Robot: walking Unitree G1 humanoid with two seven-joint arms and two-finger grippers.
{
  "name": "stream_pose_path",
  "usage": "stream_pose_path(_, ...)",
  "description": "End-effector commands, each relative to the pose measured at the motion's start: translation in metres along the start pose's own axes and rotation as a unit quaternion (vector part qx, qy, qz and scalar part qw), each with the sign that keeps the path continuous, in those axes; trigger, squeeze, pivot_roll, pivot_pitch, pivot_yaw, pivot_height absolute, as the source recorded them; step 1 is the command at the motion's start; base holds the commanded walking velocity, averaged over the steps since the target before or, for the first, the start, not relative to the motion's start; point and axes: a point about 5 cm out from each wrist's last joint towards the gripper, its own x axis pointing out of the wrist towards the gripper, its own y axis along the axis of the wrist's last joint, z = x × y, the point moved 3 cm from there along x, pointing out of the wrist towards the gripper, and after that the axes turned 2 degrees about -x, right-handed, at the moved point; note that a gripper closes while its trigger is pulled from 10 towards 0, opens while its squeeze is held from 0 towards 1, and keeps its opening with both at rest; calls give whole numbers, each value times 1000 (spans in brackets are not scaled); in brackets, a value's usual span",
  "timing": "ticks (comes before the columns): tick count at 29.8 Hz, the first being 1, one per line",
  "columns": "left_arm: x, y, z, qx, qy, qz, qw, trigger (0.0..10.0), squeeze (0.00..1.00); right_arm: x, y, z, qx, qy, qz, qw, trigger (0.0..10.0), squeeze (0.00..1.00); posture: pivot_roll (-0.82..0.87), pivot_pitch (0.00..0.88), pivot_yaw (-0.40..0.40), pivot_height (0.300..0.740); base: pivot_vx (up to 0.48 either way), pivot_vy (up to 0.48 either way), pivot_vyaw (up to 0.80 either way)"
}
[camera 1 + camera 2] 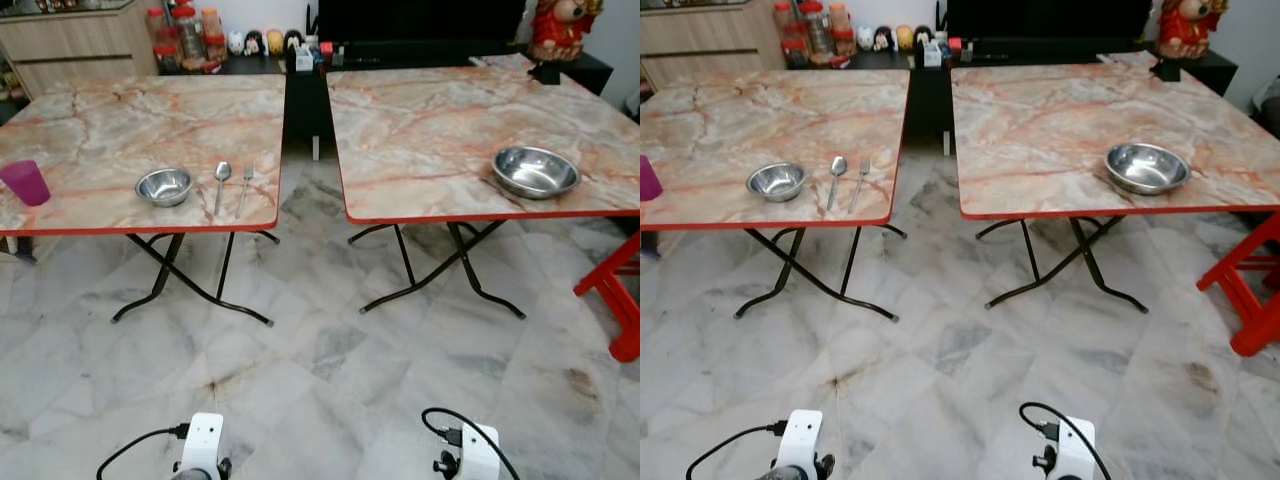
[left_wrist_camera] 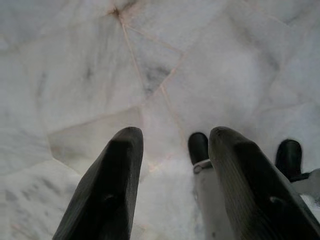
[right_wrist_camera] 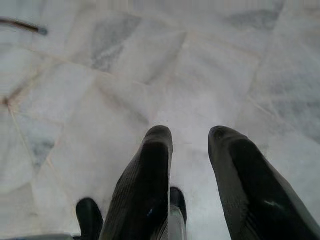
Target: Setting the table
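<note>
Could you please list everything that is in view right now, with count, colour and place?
Folding tables: two, marble-pattern tops with red edges, side by side ahead.
Small bowl: one, steel, near front edge of left table.
Spoon: one, silver, right of the small bowl.
Fork: one, silver, right of the spoon.
Cup: one, magenta, left end of left table.
Large bowl: one, steel, right table.
Stool: one, red, on the floor at far right.
Jars: several, red-lidded, on the counter behind.
Figurine: one, red, behind right table.
Floor: grey-white marble tiles.
Left claw: black fingers apart, above the floor.
Right claw: black fingers apart, above the floor.
</note>
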Motion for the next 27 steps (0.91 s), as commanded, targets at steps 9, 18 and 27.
stream_pose_path(9,1,2,4,12,-5,-2,1000,10000,0,-1,-2,6,-2,-5,-5,1000,10000,0,-24,0,11,740,330,0,0)
stream_pose_path(18,1,3,3,18,-6,-1,1000,10000,0,-1,-5,5,-2,-4,-7,1000,10000,0,-28,0,17,740,330,0,0)
stream_pose_path(27,1,3,3,19,-8,-1,1000,10000,0,-1,-4,6,-6,-3,-5,1000,10000,0,-25,0,6,740,331,0,0)
